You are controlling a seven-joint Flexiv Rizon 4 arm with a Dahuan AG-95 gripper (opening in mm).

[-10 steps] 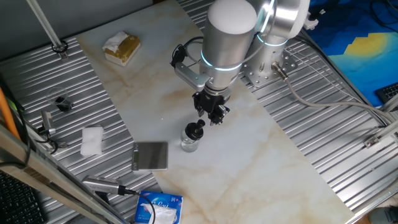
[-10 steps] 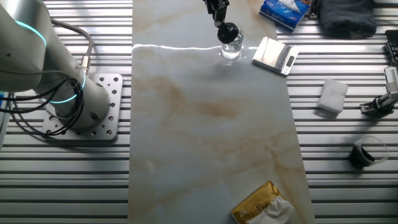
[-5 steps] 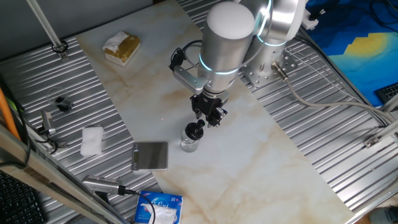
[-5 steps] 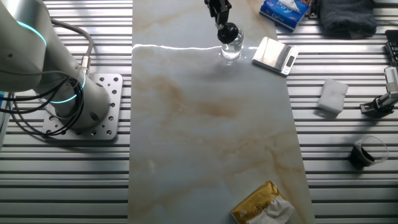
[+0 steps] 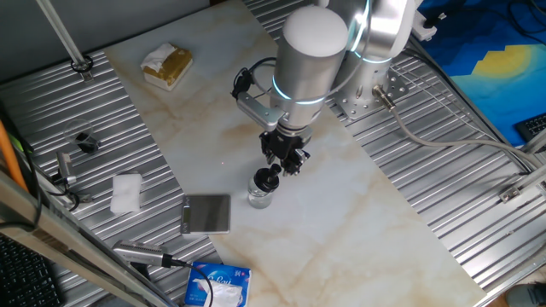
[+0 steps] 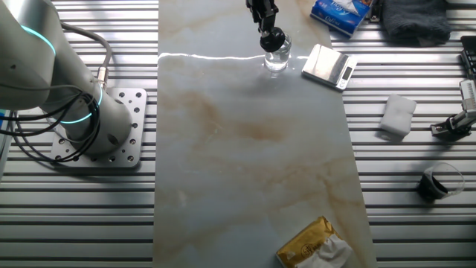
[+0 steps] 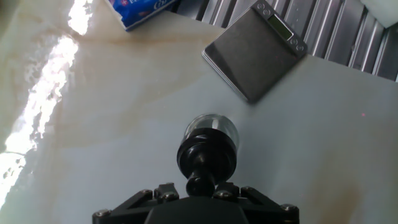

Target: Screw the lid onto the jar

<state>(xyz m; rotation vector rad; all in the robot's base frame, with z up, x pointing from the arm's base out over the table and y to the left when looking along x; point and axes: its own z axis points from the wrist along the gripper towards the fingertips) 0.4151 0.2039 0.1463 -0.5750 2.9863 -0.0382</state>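
Lid seated on jar, gripper engaged at the knob

The small round black lid with a knobbed top is seated on the mouth of the small clear glass jar, which stands upright on the pale marbled desk, just beside the grey square plate with a small display strip (the two are not touching). The knob is grasped by the black two-finger gripper, which is closed on it from above; in the hand view the knob is seen directly against the gripper body. A blue packet is located near the desk edge, beyond the plate.
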